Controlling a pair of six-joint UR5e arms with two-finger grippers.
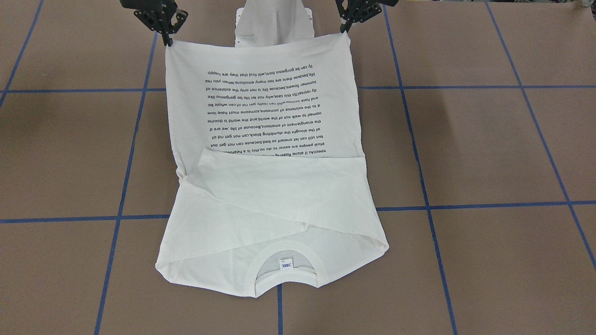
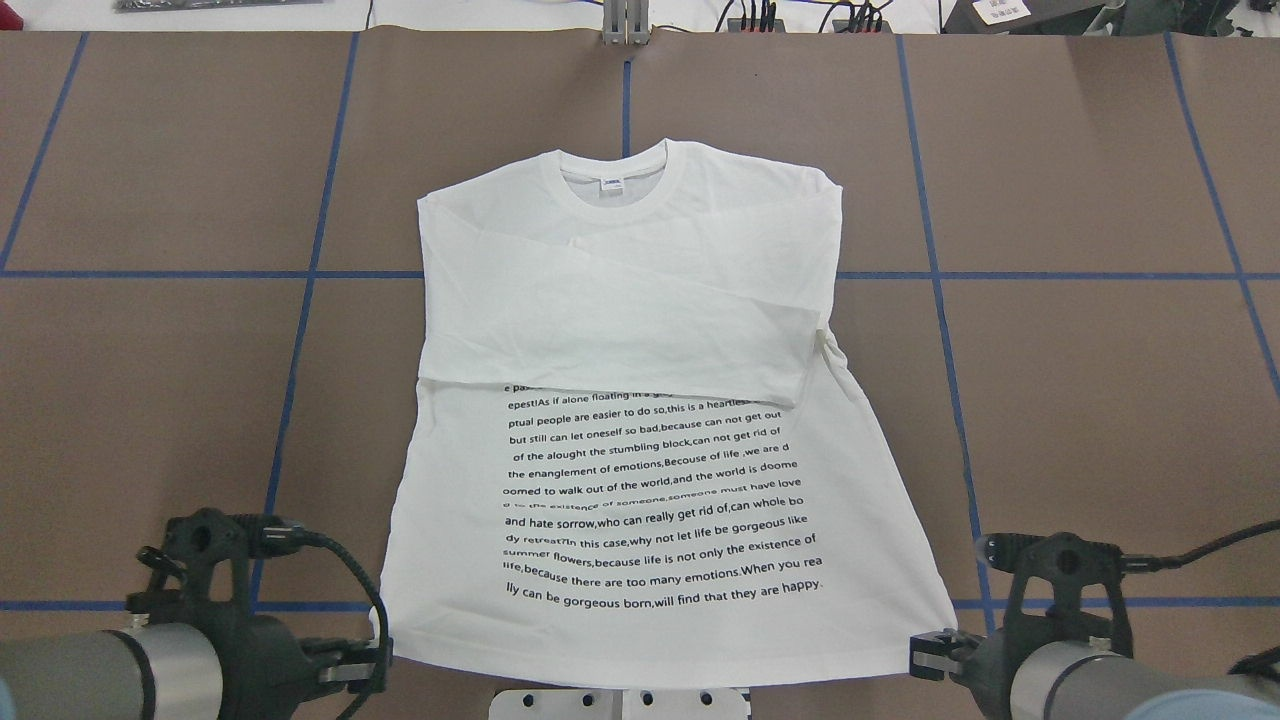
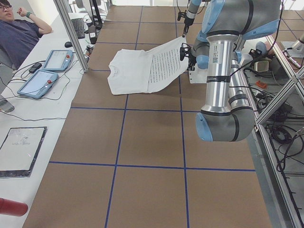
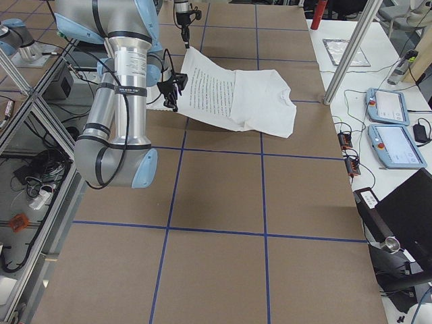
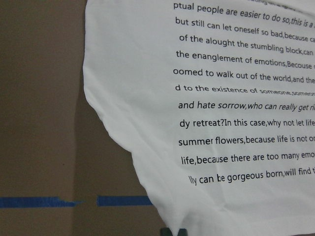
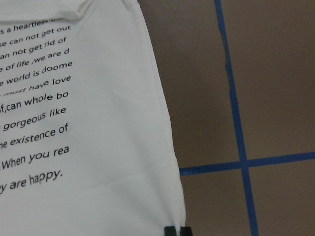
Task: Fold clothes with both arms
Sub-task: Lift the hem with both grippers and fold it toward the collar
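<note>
1. Exterior front-facing: the white T-shirt is spread on the brown table directly in front of the white pedestal. The hem end is nearest the pedestal and the collar end farthest. The text block faces up, and the neck label is shown inside the collar. The sleeves are folded across the chest. The right gripper is pinched on the hem corner at the pedestal's right. The left gripper is pinched on the hem corner at the pedestal's left.
2. Overhead exterior: the hem edge is seen just beyond the pedestal. The pedestal is flanked by both grippers, each clamped on its corner.
3. Exterior left: the hem end is held raised beside the pedestal by the left arm. The cloth slopes down to the collar end, which lies flat on the table away from the pedestal. A seated person and two tablets are noted at a side bench, well apart from the pedestal.
4. Exterior right: the same slope is shown. The right arm is nearest the camera.
5. Left wrist-mounted: the shirt's side edge and printed lines are seen over a blue tape line. Dark fingertips are closed on the cloth at the bottom edge.
6. Right wrist-mounted: two fingertips are pressed together on the hem corner.
</note>
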